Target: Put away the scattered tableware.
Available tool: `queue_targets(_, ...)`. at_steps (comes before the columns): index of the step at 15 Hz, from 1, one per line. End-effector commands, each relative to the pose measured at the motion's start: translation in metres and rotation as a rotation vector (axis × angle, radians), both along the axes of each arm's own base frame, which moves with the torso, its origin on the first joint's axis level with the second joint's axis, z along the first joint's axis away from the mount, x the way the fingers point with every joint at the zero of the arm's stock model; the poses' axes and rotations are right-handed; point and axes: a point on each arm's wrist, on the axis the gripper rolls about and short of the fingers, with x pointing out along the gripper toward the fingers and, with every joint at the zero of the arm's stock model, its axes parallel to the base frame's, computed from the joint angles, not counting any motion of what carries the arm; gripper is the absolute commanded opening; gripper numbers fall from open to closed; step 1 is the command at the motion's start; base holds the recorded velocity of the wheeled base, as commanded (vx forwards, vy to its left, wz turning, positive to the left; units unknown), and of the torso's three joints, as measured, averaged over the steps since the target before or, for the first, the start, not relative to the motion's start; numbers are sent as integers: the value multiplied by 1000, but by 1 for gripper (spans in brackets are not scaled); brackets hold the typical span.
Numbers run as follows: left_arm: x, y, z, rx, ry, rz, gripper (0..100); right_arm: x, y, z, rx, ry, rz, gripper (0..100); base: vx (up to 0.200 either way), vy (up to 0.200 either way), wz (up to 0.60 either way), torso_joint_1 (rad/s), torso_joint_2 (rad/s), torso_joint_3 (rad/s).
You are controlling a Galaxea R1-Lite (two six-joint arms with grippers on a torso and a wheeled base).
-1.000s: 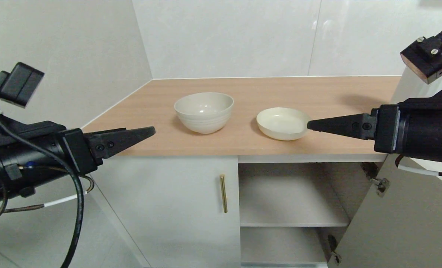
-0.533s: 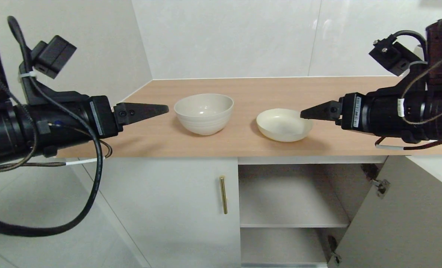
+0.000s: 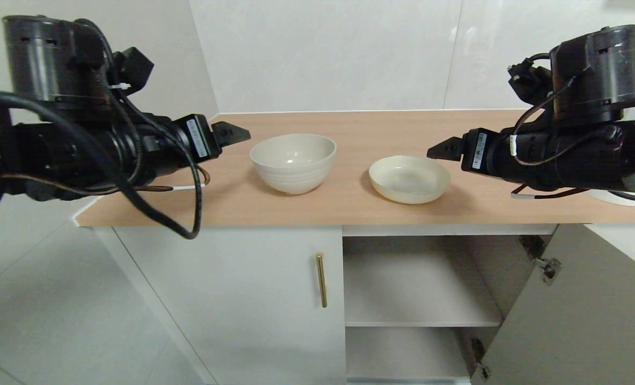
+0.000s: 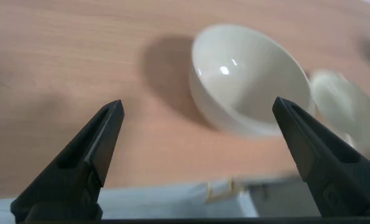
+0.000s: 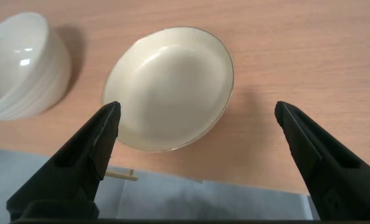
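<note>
Wooden worktop (image 3: 349,128) carries a deep bowl (image 3: 293,160) and, to its right, a shallow dish (image 3: 409,178). Left claw (image 3: 234,133), spread wide and empty, hangs beside the bowl; right claw (image 3: 439,149), likewise, seemingly near the dish's rim.

We see an off-white deep bowl (image 3: 293,160) with faint ribbed bands, a creamy pale-yellow shallow dish (image 3: 409,177), a light wood-grain table (image 3: 403,128), a white cabinet door (image 3: 242,299) with a brass-gold handle (image 3: 321,279), and black fingers (image 4: 85,168).
</note>
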Motion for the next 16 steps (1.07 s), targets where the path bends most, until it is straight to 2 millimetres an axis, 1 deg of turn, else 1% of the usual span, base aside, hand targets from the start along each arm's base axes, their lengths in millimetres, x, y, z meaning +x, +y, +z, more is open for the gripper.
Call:
queue_targets(1,32,-25,-23,-2,63,31,100,4,2,-6,-11,18,-1,100,0,0,0,0,0,0)
queue_targets(3,39,-28,-26,-24,74,40,100,3,2,-7,-10,19,-2,100,0,0,0,0,0,0)
queue_targets(7,44,-30,-28,-38,62,38,100,3,2,-7,-10,19,-2,100,0,0,0,0,0,0)
queue_targets(10,49,-32,-35,-33,73,40,100,2,1,-8,-12,22,-2,100,0,0,0,0,0,0)
queue_targets(11,49,-32,-35,-33,73,38,0,2,1,-8,-12,22,-2,100,0,0,0,0,0,0)
queue_targets(15,46,-33,-35,-32,73,33,0,2,1,-7,-12,22,-2,100,0,0,0,0,0,0)
queue_targets(16,42,-32,-30,-38,59,31,0,1,0,-6,-10,18,0,100,0,0,0,0,0,0)
